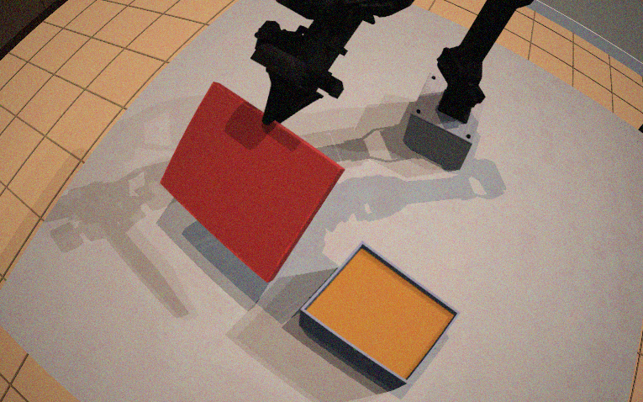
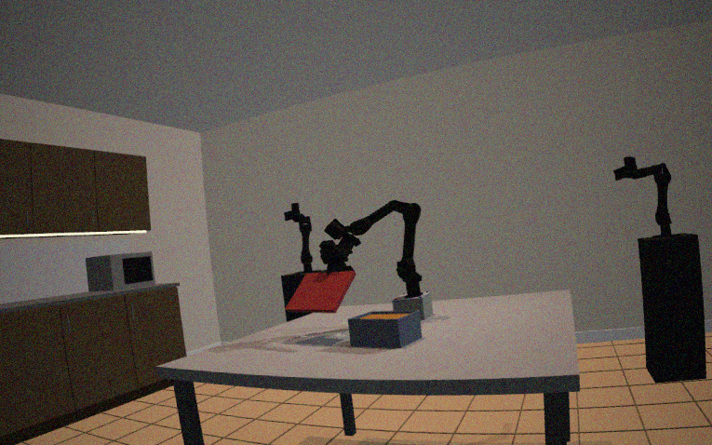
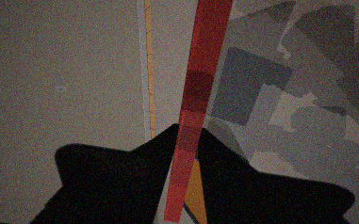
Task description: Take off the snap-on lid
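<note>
Gripper (image 1: 270, 121) (image 2: 336, 270) (image 3: 188, 130): nearly closed, clamped on one edge of the red lid (image 1: 251, 184) (image 2: 321, 291) (image 3: 198, 85). Lid hangs tilted above the table (image 1: 553, 240) (image 2: 486, 343), beside the uncovered box (image 1: 351, 351) (image 2: 375, 331); open air separates their edges.

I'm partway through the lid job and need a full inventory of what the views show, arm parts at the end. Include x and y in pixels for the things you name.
lid (image 1: 251, 187) (image 2: 321, 290) (image 3: 199, 89): one, red, tilted in the air beside the box
storage box (image 1: 351, 351) (image 2: 374, 331): one, blue-grey with orange inside, on the table
table (image 1: 553, 259) (image 2: 491, 348): one, pale top, under the box
microwave (image 2: 100, 273): one, grey, on the counter
counter (image 2: 21, 354): one, brown front, at left
wall cabinets (image 2: 62, 190): one row, brown, above the counter
pedestals (image 2: 674, 309) (image 2: 290, 287): two, black, beyond the table, each bearing a black arm
working arm (image 2: 409, 237): one, black, on a grey base
claw (image 1: 268, 121) (image 3: 188, 130): one, black, shut on the lid's edge
</note>
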`<state>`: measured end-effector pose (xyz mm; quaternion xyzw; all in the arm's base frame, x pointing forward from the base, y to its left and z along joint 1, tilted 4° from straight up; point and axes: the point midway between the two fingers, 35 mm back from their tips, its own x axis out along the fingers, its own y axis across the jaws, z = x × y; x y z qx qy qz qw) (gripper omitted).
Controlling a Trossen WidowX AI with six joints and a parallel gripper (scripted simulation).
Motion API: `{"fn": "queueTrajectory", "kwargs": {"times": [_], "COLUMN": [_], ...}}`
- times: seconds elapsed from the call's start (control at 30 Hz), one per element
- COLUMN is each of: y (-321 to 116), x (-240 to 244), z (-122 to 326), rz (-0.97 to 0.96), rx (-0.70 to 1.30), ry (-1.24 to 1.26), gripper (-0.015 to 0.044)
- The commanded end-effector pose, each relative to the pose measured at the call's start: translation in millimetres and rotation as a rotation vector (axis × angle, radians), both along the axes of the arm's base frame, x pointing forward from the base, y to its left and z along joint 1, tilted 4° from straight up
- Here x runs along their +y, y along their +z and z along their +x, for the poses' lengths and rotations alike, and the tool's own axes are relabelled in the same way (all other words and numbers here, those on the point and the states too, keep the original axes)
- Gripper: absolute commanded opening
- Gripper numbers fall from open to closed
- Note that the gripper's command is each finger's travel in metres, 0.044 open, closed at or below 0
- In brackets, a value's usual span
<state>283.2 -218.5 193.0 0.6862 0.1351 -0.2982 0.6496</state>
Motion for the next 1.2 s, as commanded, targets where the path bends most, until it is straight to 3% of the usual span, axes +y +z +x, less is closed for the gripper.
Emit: {"fn": "queueTrajectory", "kwargs": {"times": [0.0, 1.17], "y": [3, 2], "x": [-6, -63], "z": [-1, -22], "rz": [-0.005, -0.01], "rx": [-0.007, -0.004], "ry": [0.007, 0.007], "gripper": [0.0, 0.0]}}
